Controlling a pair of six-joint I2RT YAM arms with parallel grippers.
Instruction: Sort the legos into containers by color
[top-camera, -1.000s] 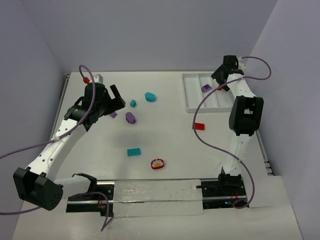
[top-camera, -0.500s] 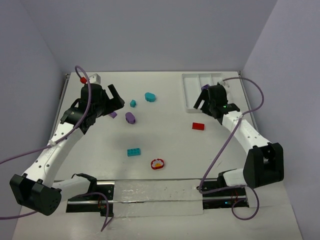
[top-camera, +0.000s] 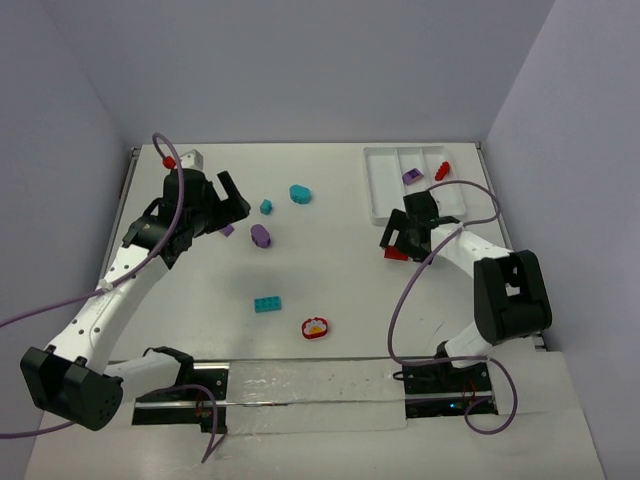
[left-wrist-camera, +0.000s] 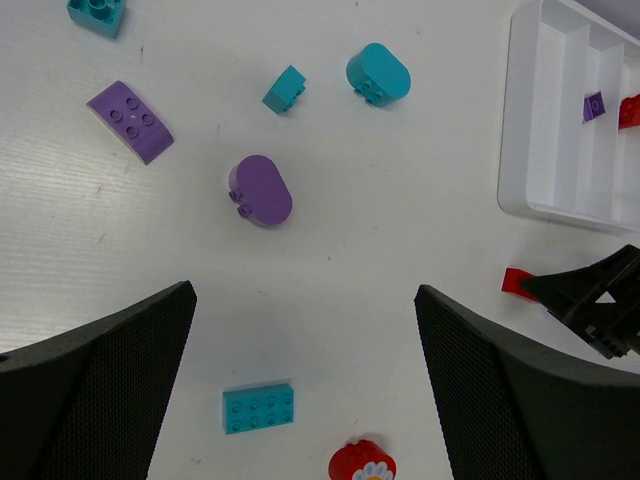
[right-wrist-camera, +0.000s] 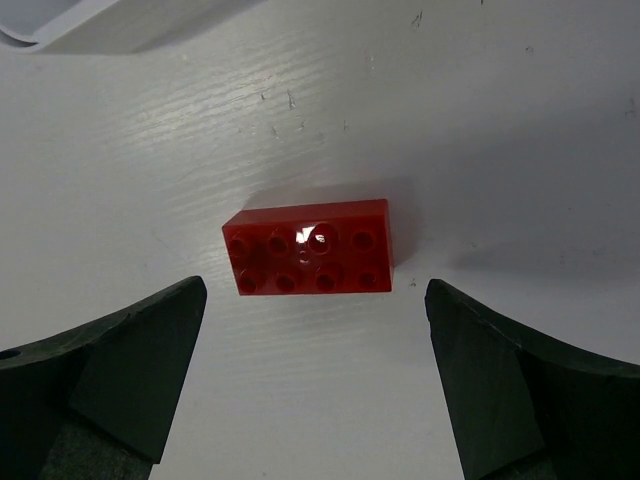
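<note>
Tray (top-camera: 385, 195) stands at the counter's (top-camera: 340, 280) far right. One small piece (top-camera: 412, 176) lies in its middle compartment, a second piece (top-camera: 441, 171) in the right one. A flat brick (right-wrist-camera: 308, 247) lies just before the tray. Five loose legos (top-camera: 300, 193) (top-camera: 266, 207) (top-camera: 260, 235) (top-camera: 227, 229) lie far left of centre. A long brick (top-camera: 267, 304) lies near centre, with a round piece (top-camera: 315, 327) just right of it and nearer.

A white table (top-camera: 340, 290) stands enclosed by pale lavender walls (top-camera: 300, 70) on three sides. Soft, even light leaves only faint shadows on its surface.
</note>
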